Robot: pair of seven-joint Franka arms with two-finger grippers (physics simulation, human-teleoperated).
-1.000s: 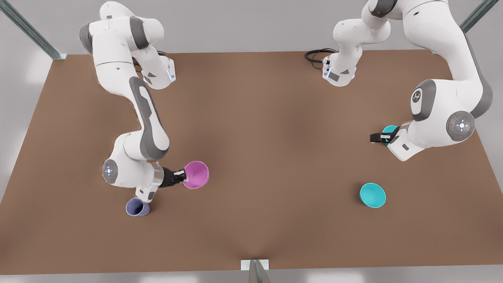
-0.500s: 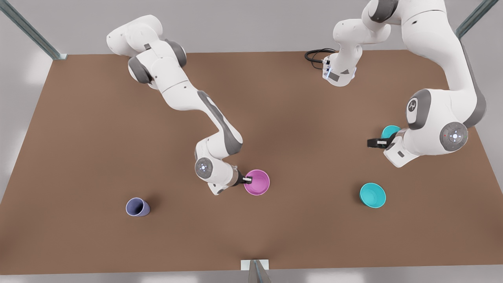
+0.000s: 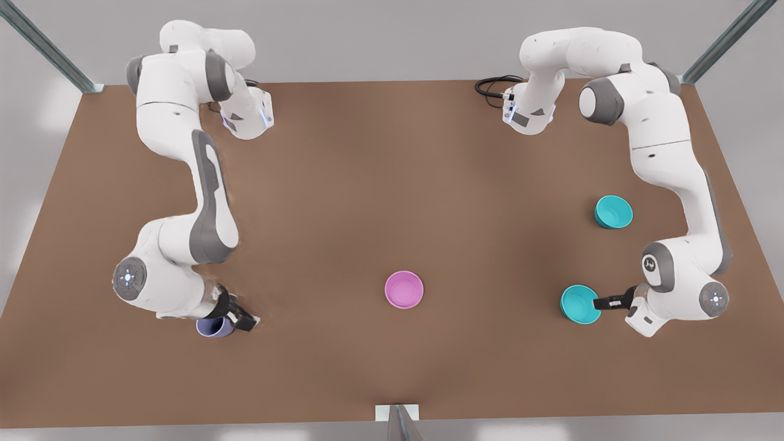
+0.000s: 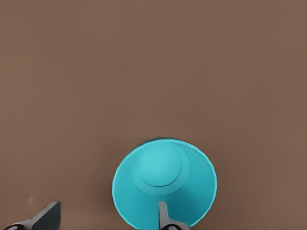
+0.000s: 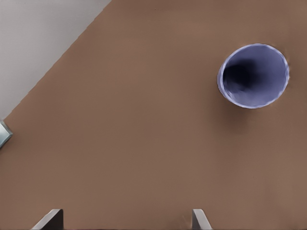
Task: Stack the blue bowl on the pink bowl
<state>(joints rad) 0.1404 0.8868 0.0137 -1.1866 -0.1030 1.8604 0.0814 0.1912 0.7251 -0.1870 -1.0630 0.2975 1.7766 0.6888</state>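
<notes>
Though open, left tool (image 3: 603,302) astride blue bowl (image 3: 579,304) rim.

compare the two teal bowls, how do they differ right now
The near teal plastic bowl has the left hand at its rim, one finger inside; the far teal plastic bowl sits untouched. The near bowl lies closer to the round pink plastic bowl. Both are upright on the brown table and look alike.

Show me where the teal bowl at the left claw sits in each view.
Front view: teal bowl low on the front view's right, left claw at its rim.
Left wrist view: teal bowl, with the open left claw straddling its wall.
Right wrist view: open right claw near the lavender cup instead.
Shared landmark: the left claw's finger inside the bowl.
</notes>
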